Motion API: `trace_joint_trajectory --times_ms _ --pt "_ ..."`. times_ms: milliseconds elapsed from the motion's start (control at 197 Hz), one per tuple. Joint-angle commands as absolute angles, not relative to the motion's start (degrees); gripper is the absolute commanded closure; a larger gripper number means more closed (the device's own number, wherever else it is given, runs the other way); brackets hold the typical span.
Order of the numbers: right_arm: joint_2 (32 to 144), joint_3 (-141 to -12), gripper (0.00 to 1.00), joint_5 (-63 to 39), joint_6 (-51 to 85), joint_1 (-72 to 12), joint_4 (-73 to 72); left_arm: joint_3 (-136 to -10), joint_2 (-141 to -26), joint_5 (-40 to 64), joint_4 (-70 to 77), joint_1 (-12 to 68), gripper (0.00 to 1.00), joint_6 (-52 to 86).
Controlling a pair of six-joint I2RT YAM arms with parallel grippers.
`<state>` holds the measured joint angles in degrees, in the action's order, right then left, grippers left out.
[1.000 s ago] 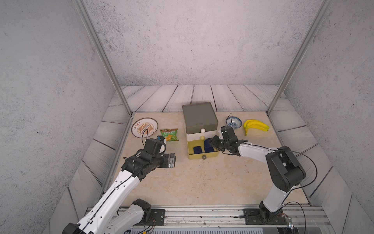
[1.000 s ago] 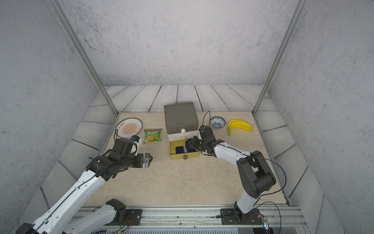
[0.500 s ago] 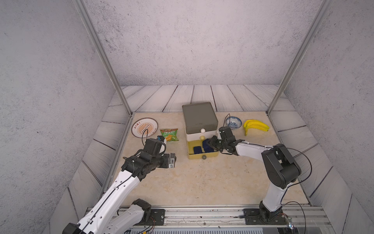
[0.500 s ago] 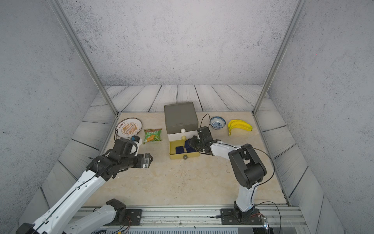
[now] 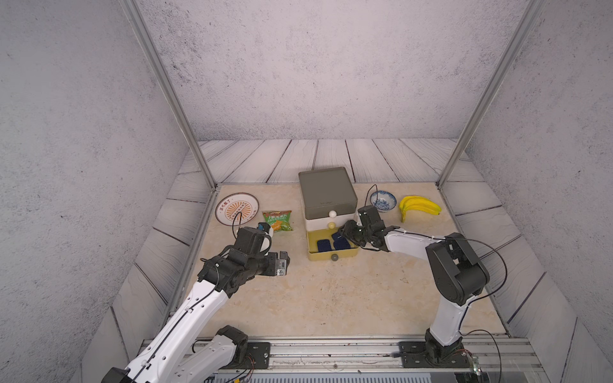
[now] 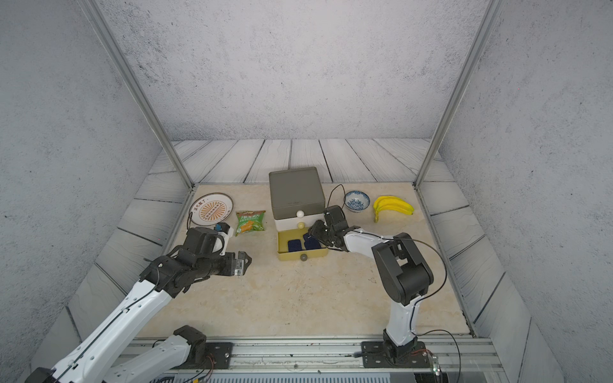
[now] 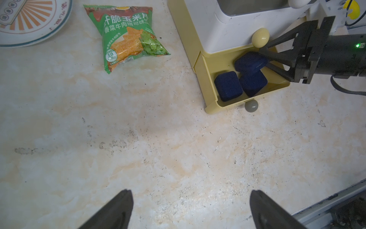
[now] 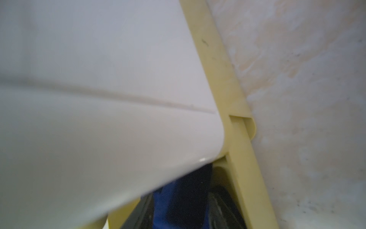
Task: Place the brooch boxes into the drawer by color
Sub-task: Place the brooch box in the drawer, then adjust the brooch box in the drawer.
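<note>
The drawer chest (image 5: 326,189) has a grey top, a white middle and a yellow bottom drawer (image 7: 210,93), which is pulled out. Two navy brooch boxes (image 7: 228,85) (image 7: 253,82) lie flat side by side in it. A third navy box (image 7: 250,61) rests tilted on them at the back right. My right gripper (image 5: 345,230) reaches into the drawer from the right, open, one finger on each side of that third box (image 8: 178,198). My left gripper (image 5: 284,263) hovers open over bare table, left of the drawer, holding nothing.
A green snack packet (image 5: 278,220) and a patterned plate (image 5: 236,209) lie left of the chest. A blue-and-white bowl (image 5: 383,200) and a bunch of bananas (image 5: 419,207) sit to its right. Grey walls and metal posts enclose the table.
My right gripper moved a little further left over the drawer with the navy box, and its jaws have spread apart. The left arm has not moved.
</note>
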<state>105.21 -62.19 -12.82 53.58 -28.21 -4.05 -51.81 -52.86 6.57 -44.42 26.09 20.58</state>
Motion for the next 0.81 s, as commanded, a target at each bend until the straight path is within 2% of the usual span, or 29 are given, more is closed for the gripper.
trace_joint_trajectory --times_ms 0,137,228,258,400,451,806 --pt "101.8 -63.6 0.45 -9.7 49.6 -28.2 -0.6 -51.2 -52.3 7.6 -45.0 25.7 0.02 19.8" --pt "97.8 -64.5 0.41 -8.5 44.7 -28.2 5.2 -51.1 -51.6 8.0 -45.1 25.7 0.02 20.0" --pt "95.4 -64.7 0.44 -8.5 42.1 -28.2 8.7 -51.2 -51.6 8.0 -45.2 25.7 0.02 20.0" --pt "94.7 -64.5 0.49 -8.5 41.5 -28.3 9.4 -51.3 -51.8 8.0 -45.2 25.7 0.01 19.9" --pt "92.6 -62.6 0.90 -9.5 40.0 -28.7 9.1 -51.4 -52.2 8.2 -45.0 25.7 0.02 19.9" --pt "93.0 -62.4 1.00 -10.4 40.1 -28.9 8.4 -51.5 -52.3 8.4 -44.9 25.7 0.02 20.1" --pt "101.1 -63.3 1.00 -13.8 43.3 -29.2 4.1 -51.6 -51.5 8.1 -45.9 25.7 0.02 20.5"
